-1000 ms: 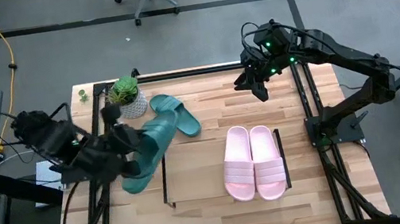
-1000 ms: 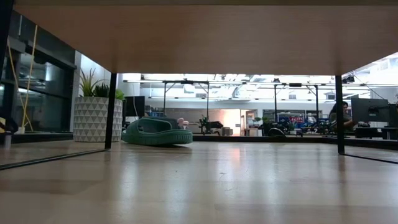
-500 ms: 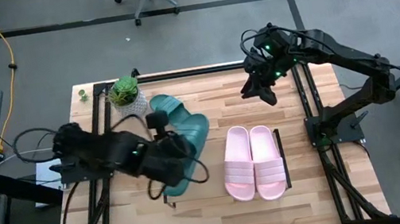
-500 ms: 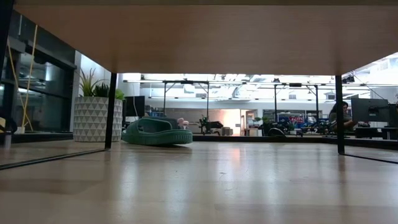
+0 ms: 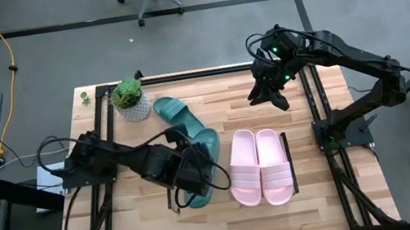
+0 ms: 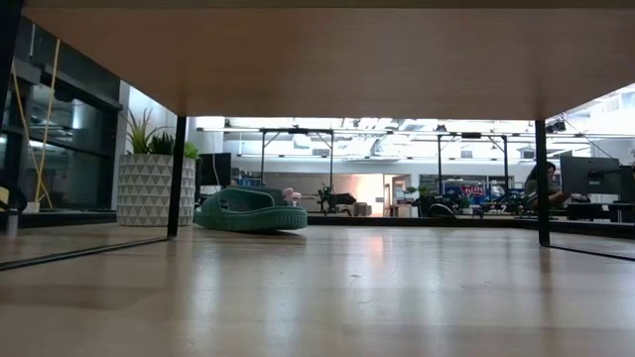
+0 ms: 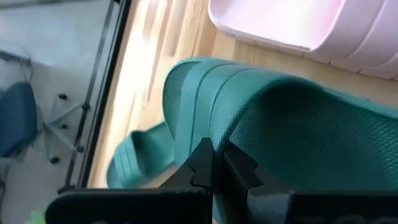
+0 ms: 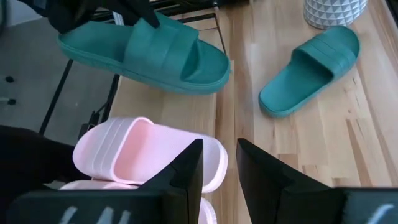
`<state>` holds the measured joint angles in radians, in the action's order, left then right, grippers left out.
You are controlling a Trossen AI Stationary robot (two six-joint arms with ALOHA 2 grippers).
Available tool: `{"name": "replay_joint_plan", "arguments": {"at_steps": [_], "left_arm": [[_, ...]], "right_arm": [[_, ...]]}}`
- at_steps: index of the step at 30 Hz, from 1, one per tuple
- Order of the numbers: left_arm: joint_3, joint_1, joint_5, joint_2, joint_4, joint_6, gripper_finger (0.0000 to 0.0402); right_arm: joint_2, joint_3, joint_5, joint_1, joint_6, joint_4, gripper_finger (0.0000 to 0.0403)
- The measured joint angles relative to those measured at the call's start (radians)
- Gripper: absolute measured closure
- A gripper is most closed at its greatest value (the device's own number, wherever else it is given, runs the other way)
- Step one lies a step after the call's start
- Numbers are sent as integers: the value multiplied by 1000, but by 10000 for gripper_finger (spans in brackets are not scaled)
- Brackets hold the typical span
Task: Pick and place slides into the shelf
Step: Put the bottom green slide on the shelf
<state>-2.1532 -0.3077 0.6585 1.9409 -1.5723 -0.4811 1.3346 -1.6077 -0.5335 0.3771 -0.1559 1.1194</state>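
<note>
Both pink slides (image 5: pixel 260 167) sit side by side on the shelf (image 5: pixel 235 200). The left gripper (image 5: pixel 195 179) is clenched on a teal slide (image 5: pixel 205 163), holding it over the shelf just beside the pink pair. The other teal slide (image 5: pixel 179 117) lies on the table near the potted plant (image 5: pixel 131 99), not yet shelved. The right gripper (image 5: pixel 271 92) hovers released above the table's far side.

From above, the left gripper (image 5: pixel 195 176) covers most of the held teal slide (image 5: pixel 204 152) (both its ends showing). The shelf's right half lies largely under pink slides (image 5: pixel 259 167).
</note>
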Motion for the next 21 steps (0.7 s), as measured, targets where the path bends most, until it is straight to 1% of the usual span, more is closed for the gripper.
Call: {"name": "replay_joint_plan", "arguments": {"at_steps": [6,13,21], "left_arm": [[2,0,-33,49,1,-54,401],[2,-9,-82,107,5,-117,401],[2,-21,-64,122,3,-160,401]], "right_arm": [[0,0,-6,0,-20,0,316],[1,0,-53,0,-34,6,316],[1,0,-54,0,-55,6,316]]}}
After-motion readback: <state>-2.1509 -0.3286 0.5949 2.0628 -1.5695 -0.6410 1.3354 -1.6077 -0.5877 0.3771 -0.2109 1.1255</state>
